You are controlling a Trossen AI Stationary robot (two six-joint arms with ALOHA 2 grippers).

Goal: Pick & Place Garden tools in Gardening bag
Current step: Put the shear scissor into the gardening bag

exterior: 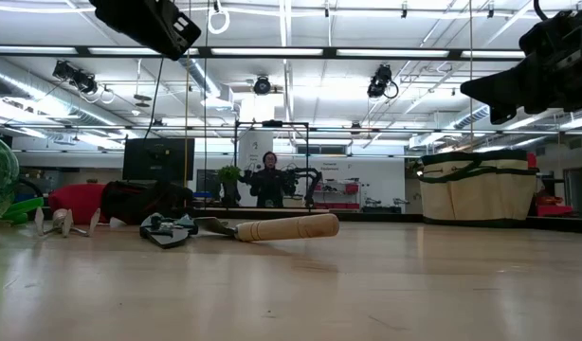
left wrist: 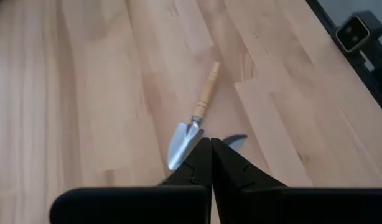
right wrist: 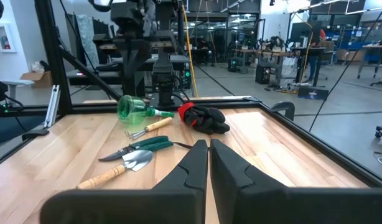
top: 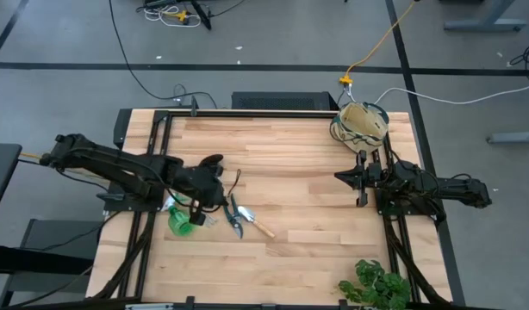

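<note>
Tools all lie out on the surface [top: 290, 172], so none of the packing is done yet, as far as these views show. Taking the gardening bag [top: 364, 120] as landmark, the whole cluster sits well away from it, toward the left arm's side. Farthest from the bag lies the green spray bottle [top: 182, 222], with the mini rake [right wrist: 145, 128] just beside it and the red-and-black glove [right wrist: 203, 118] close by (the left arm hides the glove from above). Nearer the bag, but still well apart from it, lie the pruning shears [top: 234, 216] and the trowel [top: 255, 222], side by side.

The left tool [top: 220, 195] hovers above that cluster, jaws pressed together and holding nothing; the trowel lies just ahead of its tips. The right tool [top: 343, 177] waits just beside the bag, also closed and empty. All five items remain to be carried over, in my judgement.
</note>
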